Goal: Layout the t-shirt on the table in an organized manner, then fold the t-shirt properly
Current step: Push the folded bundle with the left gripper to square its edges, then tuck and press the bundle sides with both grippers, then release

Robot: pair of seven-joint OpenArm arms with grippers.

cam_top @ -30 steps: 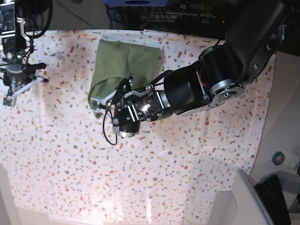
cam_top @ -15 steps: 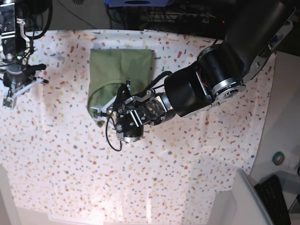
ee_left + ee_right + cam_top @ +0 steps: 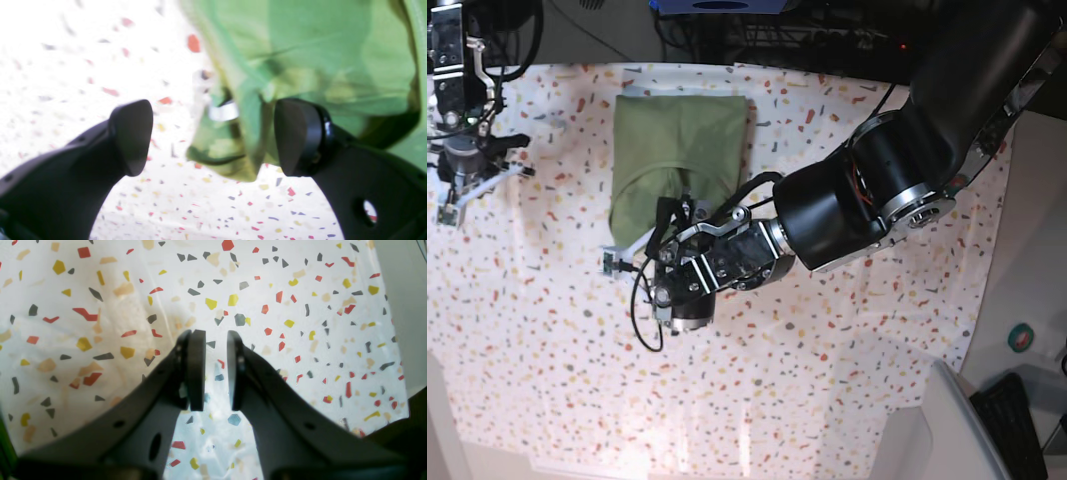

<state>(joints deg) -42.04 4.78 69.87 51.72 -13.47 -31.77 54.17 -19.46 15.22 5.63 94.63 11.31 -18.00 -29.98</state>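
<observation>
- One left end effector (image 3: 213, 136), fingers spread wide over the speckled worktop (image 3: 83, 66); a bunched corner of the t-shirt hangs between them, close against the 3 o'clock finger, clamped by neither.
- One olive-green t-shirt (image 3: 679, 150), folded, lies on the worktop toward 11 o'clock in the base view.
- One right end effector (image 3: 215, 370), at 9 o'clock, well apart from the t-shirt, fingers narrow, holding nothing.

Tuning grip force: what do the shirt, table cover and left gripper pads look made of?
t-shirt: soft matte knit, likely cotton; it creases and drapes.
table: thin speckled cloth, faintly wrinkled.
left gripper pads: smooth matte black, probably plastic or rubber.
</observation>
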